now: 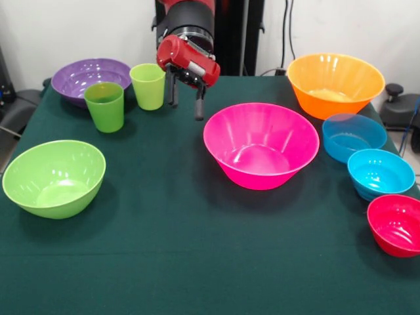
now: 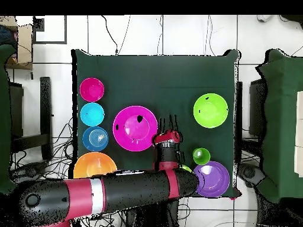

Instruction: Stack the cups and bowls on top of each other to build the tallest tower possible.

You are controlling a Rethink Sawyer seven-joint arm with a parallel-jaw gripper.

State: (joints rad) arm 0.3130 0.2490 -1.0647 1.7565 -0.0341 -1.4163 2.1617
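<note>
My gripper point(image 1: 186, 102) hangs open and empty above the cloth, between the lime-green cup point(image 1: 148, 86) and the large pink bowl point(image 1: 260, 144). A darker green cup point(image 1: 105, 106) stands left of the lime one, in front of the shallow purple bowl point(image 1: 88, 77). The large lime-green bowl point(image 1: 54, 177) sits near left. The orange bowl point(image 1: 335, 84) is far right. Below it stand the translucent blue point(image 1: 353, 136), turquoise point(image 1: 380, 172) and small red point(image 1: 397, 224) bowls in a row. The overhead view shows the gripper point(image 2: 168, 125) beside the pink bowl point(image 2: 135, 127). The red cup is out of view.
Everything stands upright and apart on a dark green tablecloth point(image 1: 184, 249). My arm point(image 2: 118, 192) reaches in over the table edge by the purple bowl point(image 2: 212, 178) and partly covers the lime cup. Chairs and cables surround the table.
</note>
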